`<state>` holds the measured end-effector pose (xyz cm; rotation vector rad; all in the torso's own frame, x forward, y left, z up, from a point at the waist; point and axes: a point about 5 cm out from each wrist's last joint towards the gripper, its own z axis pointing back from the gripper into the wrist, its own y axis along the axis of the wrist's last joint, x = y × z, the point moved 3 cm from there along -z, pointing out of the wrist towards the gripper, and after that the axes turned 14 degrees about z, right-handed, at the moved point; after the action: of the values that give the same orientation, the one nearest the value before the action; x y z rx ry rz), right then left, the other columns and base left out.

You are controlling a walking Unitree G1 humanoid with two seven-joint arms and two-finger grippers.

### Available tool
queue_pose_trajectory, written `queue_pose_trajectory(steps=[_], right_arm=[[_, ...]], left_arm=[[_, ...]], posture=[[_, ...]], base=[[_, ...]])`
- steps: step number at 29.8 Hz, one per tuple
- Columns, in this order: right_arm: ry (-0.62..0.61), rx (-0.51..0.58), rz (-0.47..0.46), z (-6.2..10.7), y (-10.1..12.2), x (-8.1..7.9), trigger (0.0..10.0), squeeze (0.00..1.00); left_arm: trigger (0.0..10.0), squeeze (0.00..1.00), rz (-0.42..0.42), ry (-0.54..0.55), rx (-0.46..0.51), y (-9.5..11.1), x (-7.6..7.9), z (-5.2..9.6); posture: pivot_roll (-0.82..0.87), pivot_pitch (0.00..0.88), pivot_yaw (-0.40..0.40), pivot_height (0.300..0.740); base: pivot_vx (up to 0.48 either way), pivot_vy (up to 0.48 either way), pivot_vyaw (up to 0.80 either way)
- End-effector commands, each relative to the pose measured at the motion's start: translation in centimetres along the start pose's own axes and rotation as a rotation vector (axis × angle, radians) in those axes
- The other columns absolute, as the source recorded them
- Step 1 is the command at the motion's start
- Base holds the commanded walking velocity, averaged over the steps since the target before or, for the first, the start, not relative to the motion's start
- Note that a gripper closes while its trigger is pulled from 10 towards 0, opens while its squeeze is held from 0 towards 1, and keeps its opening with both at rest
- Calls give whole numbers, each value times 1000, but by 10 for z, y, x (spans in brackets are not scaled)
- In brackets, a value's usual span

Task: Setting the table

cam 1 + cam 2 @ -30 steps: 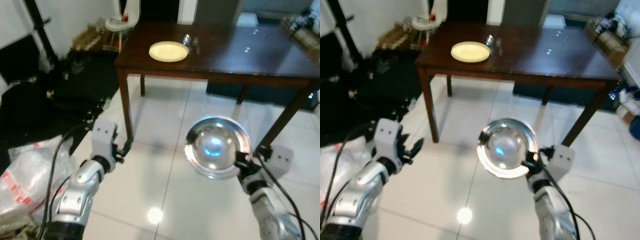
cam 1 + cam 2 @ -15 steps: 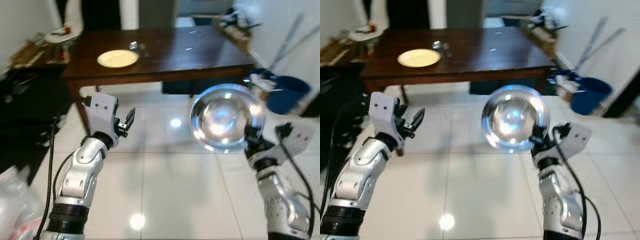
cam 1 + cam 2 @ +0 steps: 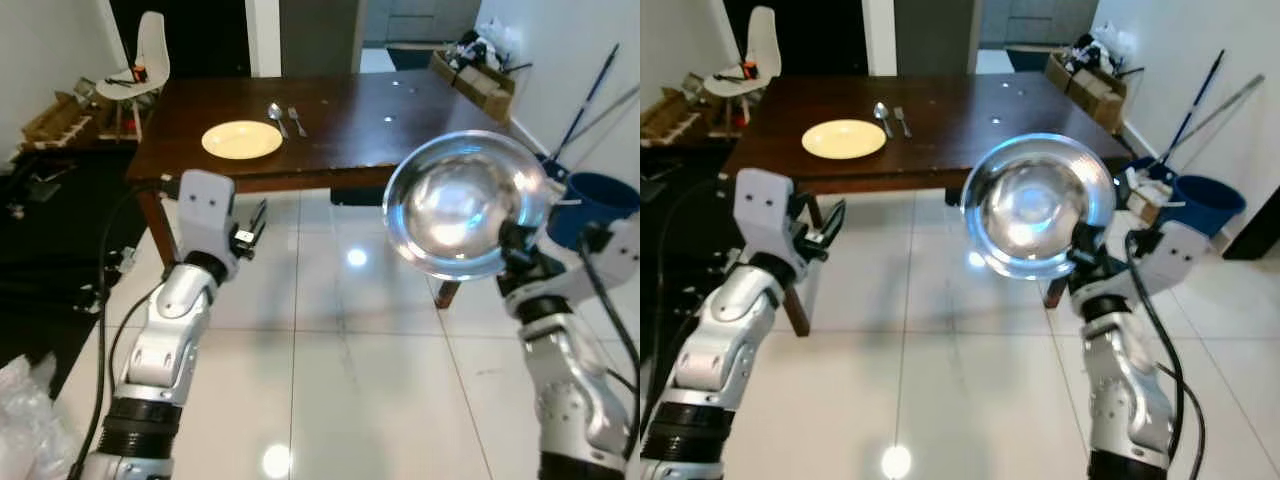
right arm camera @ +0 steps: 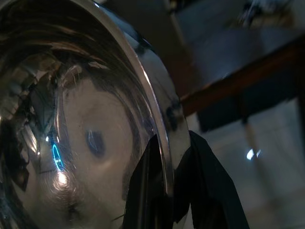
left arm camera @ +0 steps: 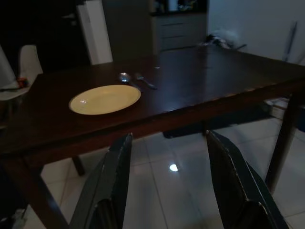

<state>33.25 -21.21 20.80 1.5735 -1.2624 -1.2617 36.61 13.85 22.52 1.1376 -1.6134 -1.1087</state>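
Since a second ago the camera has swung round and drawn nearer, so the dark wooden table [image 3: 400, 120] now sits square ahead, and the right gripper [image 3: 512, 243] has lifted the shiny round steel bowl [image 3: 465, 203] higher, up in front of the table's near right edge.

From the left eye, that bowl is held tilted on its rim, its hollow facing the camera, pinched at the lower right of the rim by the right gripper. The left gripper [image 3: 252, 222] is raised at the left with its fingers parted and nothing between them. On the far left part of the table lies a round pale yellow plate [image 3: 241, 139], with a metal spoon [image 3: 277, 113] and a metal fork [image 3: 297, 121] just to its right.

The right eye adds a blue bucket [image 3: 1205, 204] on the white tiled floor [image 3: 940, 350] at the far right.

The left wrist looks between its two spread black fingers [image 5: 112, 183] at the plate, spoon and fork on the table.

The right wrist is dim; the fingers [image 4: 209, 176] seem to clamp the bowl's rim from both sides.
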Motion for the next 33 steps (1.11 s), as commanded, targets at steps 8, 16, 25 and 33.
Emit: queue_pose_trajectory(steps=[8,16,25,33], right_arm=[[134,43,-182,0,22,-16,10000,0],[166,-30,-295,-1,22,-10,10000,0],[166,-109,-78,-11,23,-3,10000,0],[231,-100,-54,-14,29,-16,10000,0]], left_arm=[[10000,0,-30,-20,10,3,5,-1],[10000,0,-51,-31,6,3,4,6],[10000,0,-63,-23,-2,1,2,9],[10000,0,-61,-23,0,2,3,10]], posture=[[-95,19,85,740],[-91,23,91,740],[-89,25,85,740],[-87,24,84,740]], base=[[480,0,0],[480,0,0],[480,0,0],[480,0,0]])
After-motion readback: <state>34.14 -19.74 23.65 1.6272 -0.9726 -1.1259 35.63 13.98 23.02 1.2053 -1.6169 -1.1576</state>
